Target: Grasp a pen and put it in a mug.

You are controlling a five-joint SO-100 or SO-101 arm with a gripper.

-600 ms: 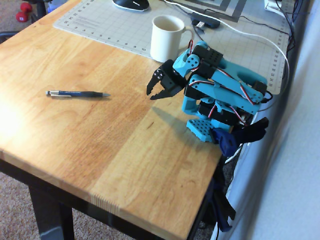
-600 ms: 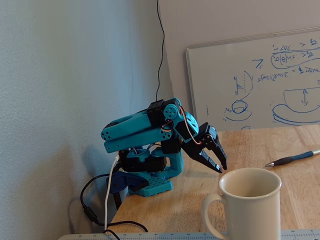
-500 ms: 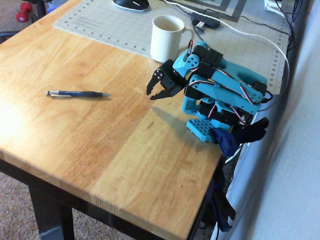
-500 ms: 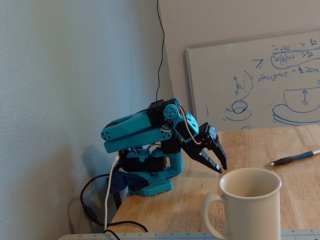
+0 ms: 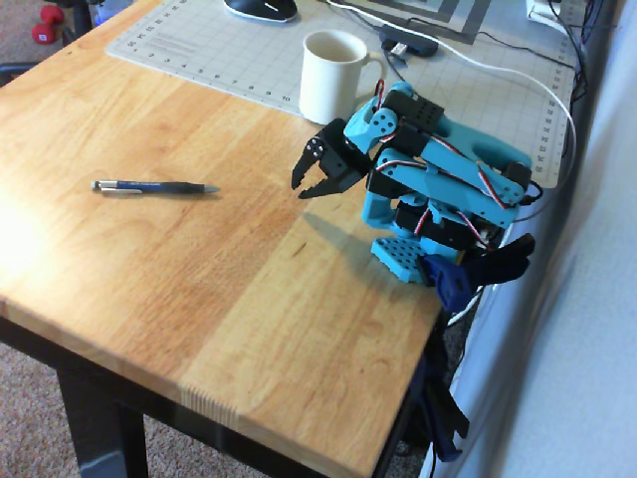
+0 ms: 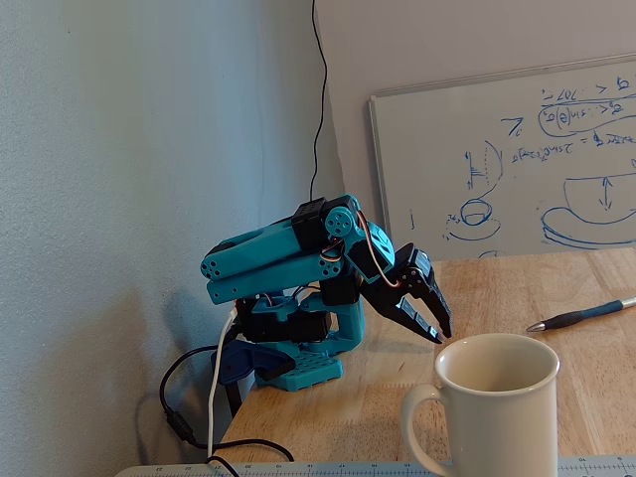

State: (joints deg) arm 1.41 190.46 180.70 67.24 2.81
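- My gripper (image 5: 311,186), black plastic on a folded teal arm (image 5: 448,174), hung with jaws slightly parted, grasping nothing, near the wooden table's (image 5: 199,299) right edge.
- The slim dark pen (image 5: 154,186) lay flat toward the left edge; the smooth white mug (image 5: 333,75) stood on the gridded mat (image 5: 199,50).
- Only the fixed view showed a scribbled whiteboard (image 6: 517,159).

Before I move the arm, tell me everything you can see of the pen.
The pen is slim and dark blue-black, with a silver clip end at the left and a silver pointed tip at the right in the overhead view. It lies flat on the bare wooden table, about level across that picture. Nothing touches it but the wood; it lies apart from the end effector and the mug. The fixed view shows only its tip end at the right edge.
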